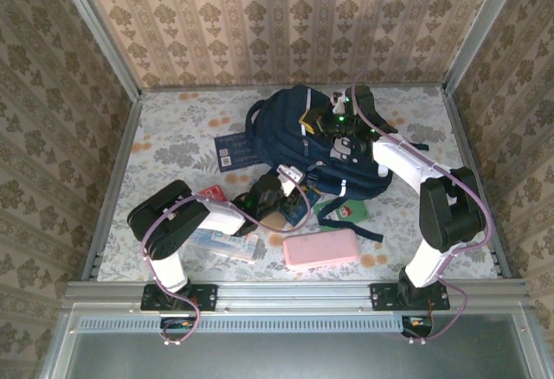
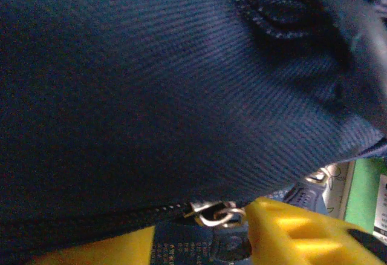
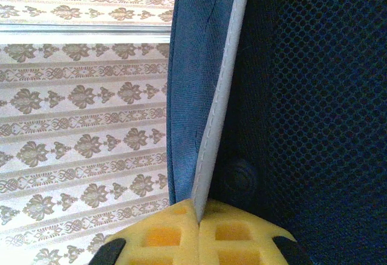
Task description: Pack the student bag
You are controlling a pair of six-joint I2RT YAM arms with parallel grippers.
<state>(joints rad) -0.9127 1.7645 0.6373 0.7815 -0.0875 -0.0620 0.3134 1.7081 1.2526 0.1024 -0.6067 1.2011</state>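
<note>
Floral-patterned cloth is covering the table (image 1: 173,137), and near its front edge, low in the overhead frame, a pink pencil case (image 1: 320,248) is lying just beside a green packet (image 1: 346,213). Just above them, at frame centre, the left gripper (image 2: 187,244) is being pressed against the lower edge of the student bag (image 1: 312,141). In the left wrist view, navy fabric is being shown across the upper frame. The zip line is running left to right along the bottom, and the metal zipper pull (image 2: 214,215) is sitting between the two yellow fingers. These are standing apart, and whether anything is being gripped cannot be told. The bag is lying at upper centre of the overhead frame, its long axis slanting from upper left to lower right, so the zip is judged nearer the left arm. At the bag's far end, the grey edge trim (image 3: 221,107) is being pinched by the closed right gripper (image 3: 198,222). Beyond, the enclosure is being lined by patterned wallpaper (image 1: 286,24).
</note>
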